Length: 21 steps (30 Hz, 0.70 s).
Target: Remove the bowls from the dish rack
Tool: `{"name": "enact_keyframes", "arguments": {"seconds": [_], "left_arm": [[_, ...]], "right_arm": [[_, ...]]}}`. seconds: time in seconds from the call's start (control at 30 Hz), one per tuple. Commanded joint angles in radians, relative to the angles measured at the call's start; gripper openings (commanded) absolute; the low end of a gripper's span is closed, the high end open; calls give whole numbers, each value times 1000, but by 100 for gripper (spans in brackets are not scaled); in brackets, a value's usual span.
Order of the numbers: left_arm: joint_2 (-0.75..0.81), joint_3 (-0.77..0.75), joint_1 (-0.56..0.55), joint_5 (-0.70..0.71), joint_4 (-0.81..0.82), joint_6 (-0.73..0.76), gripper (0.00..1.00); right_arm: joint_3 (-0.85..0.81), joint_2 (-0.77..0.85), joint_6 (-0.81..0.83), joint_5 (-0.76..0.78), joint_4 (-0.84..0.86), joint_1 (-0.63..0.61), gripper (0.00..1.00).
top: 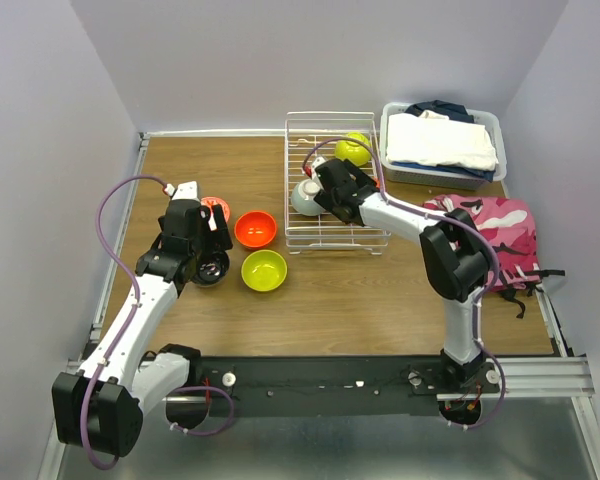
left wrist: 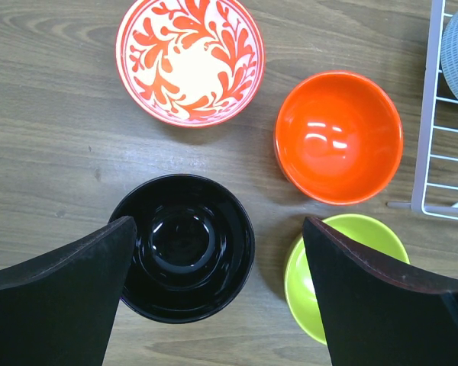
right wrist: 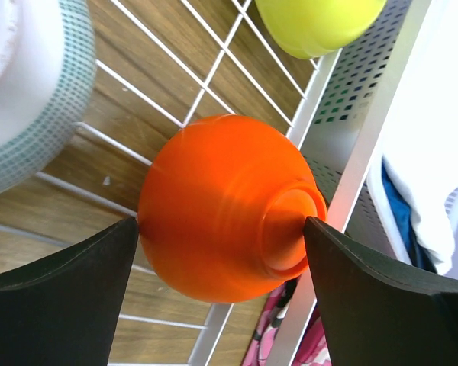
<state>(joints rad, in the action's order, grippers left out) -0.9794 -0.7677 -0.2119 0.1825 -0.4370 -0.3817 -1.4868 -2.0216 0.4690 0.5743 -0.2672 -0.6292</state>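
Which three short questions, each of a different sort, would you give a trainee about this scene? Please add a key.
1. Multiple choice: how many bowls stand on the table, outside the dish rack? A two; B four; C six.
2. True or false, about the left gripper: it is shut on a bowl.
3. Fill in: the right gripper has its fingers on either side of the ____ bowl in the rack.
Key:
1. B: patterned bowl, orange bowl on the table, dark bowl, lime-green bowl.
2. False: open above the dark bowl.
3. Orange: the orange bowl in the rack.
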Motion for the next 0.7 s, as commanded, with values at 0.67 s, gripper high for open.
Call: {"name": "enact_keyframes", "arguments": {"seconds": [0.67], "left_arm": [[-21, 2, -3, 3, 0, 9, 99]], "right_arm": [[91, -31, 31, 153, -29, -108, 56]]}}
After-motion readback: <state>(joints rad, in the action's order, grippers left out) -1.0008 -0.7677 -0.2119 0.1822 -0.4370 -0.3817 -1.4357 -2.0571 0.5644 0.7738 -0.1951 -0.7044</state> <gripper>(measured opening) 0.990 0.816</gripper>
